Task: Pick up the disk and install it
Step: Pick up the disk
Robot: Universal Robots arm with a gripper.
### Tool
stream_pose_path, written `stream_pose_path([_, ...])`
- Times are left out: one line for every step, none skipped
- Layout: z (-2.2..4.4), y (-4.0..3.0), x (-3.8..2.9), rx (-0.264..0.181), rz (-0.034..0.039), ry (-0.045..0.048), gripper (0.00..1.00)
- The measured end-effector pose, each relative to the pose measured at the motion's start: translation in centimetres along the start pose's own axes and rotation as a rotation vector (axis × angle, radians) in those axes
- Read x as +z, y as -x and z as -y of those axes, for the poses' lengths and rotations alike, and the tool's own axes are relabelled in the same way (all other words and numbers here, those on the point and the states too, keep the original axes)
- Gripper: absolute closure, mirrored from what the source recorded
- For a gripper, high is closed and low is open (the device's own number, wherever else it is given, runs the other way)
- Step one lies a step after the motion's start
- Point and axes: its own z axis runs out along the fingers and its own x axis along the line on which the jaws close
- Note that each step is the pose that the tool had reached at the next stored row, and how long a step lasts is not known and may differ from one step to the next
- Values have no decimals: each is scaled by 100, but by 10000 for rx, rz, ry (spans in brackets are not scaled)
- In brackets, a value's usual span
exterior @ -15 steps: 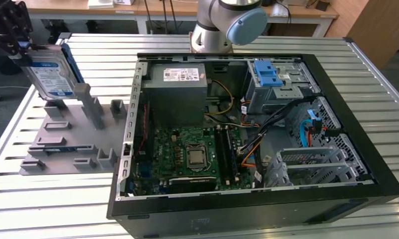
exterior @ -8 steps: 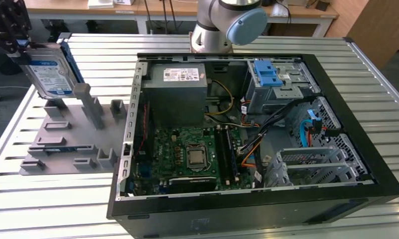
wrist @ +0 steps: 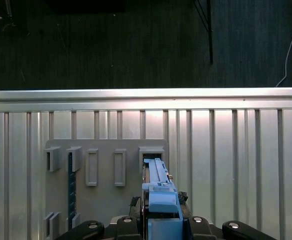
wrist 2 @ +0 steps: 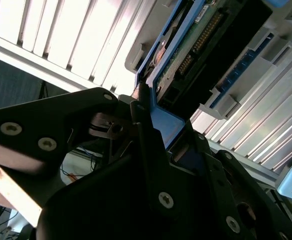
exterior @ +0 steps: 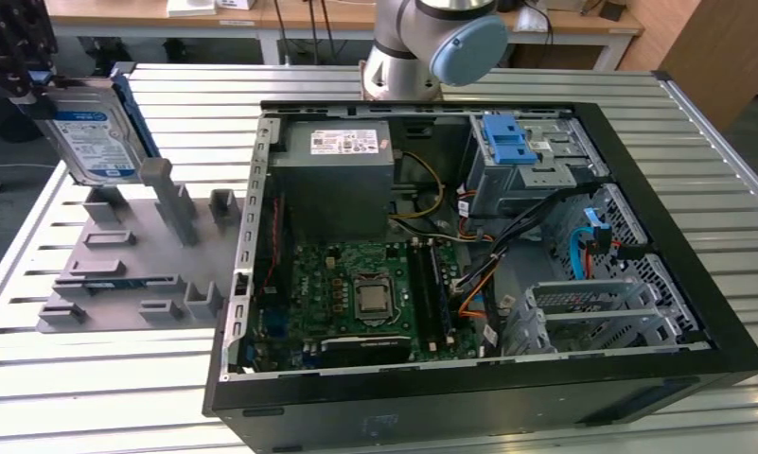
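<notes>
Nearest me, the open computer case (exterior: 480, 407) lies on the slatted tabletop (exterior: 101, 397). Beside it, toward the exterior view's left, sits a grey slotted holder (exterior: 126, 284). Over the holder's far end the gripper (exterior: 27, 76) is clamped on the blue bracket (wrist 2: 163, 125) of the disk (exterior: 95, 142), holding it on edge. I cannot tell whether its lower edge clears the slot (wrist: 153, 151). The arm's base (exterior: 416, 57) stands beyond the case.
</notes>
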Motion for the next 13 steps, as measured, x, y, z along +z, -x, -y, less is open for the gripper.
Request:
stream_pose_path([0,0,-7,0,-1,2,64])
stream_pose_path([0,0,-13,0,0,1,64])
stream_pose_path([0,0,-18,0,0,1,64])
stream_pose_path([0,0,-24,0,0,1,64])
stream_pose_path([0,0,-31,0,0,2,64])
stream_pose_path([0,0,-37,0,-1,1,64])
stream_pose_path([0,0,-43,0,0,1,64])
stream_pose_path([0,0,-49,0,0,1,64])
stream_pose_path([0,0,-55,0,-1,1,64])
stream_pose_path([0,0,-62,0,-1,2,64])
stream_pose_path([0,0,-68,0,-1,1,64])
stream_pose_path([0,0,-76,0,0,1,64])
stream_pose_path([0,0,-82,0,-1,2,64])
